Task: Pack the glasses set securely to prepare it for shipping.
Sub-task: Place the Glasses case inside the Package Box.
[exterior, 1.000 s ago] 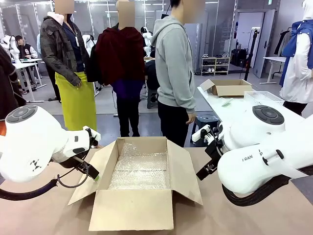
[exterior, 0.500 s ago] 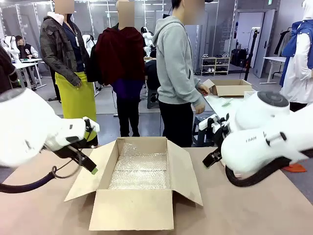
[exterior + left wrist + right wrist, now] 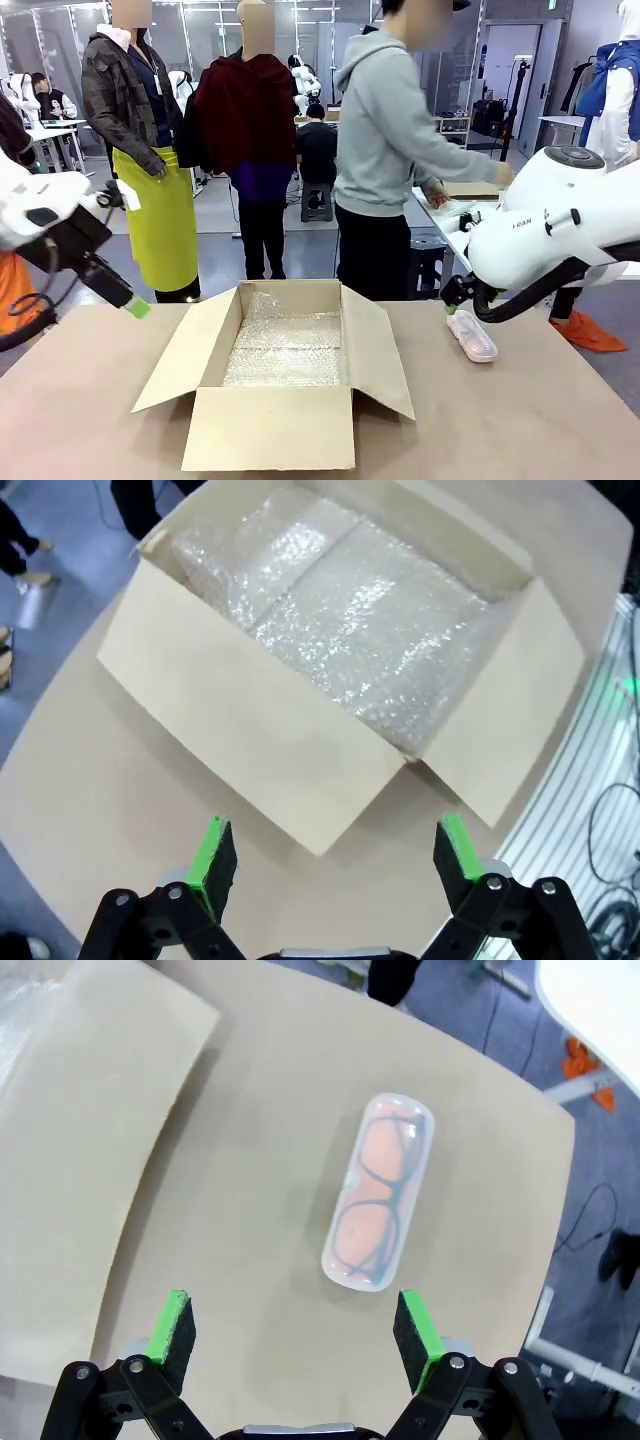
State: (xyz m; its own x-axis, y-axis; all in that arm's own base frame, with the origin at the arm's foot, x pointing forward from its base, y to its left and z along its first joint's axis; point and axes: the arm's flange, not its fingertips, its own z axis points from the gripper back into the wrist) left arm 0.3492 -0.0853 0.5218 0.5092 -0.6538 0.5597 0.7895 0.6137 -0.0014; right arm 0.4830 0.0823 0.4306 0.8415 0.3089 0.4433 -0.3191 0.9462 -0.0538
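A translucent pink glasses case [image 3: 380,1205] lies flat on the brown table, right of the open cardboard box [image 3: 280,425]; dark-framed glasses show inside it. In the front view the pink case [image 3: 472,335] sits just below my right gripper [image 3: 452,300]. That right gripper [image 3: 292,1328] hovers above the case, open, with nothing between its green pads. My left gripper [image 3: 333,855] hangs open high over the table left of the box; in the front view the left gripper [image 3: 137,306] is off the box's left flap. The mint green case is out of view.
A bubble wrap sheet [image 3: 285,350] lines the box bottom, and the four flaps stand open. A person in a grey hoodie [image 3: 385,140] at the far side leans toward a white side table [image 3: 445,225] at the right. Bare tabletop surrounds the box.
Both arms have lifted and drawn outward from the box. The pink case has come into view on the table at the right. The person turned and reached toward the side table.
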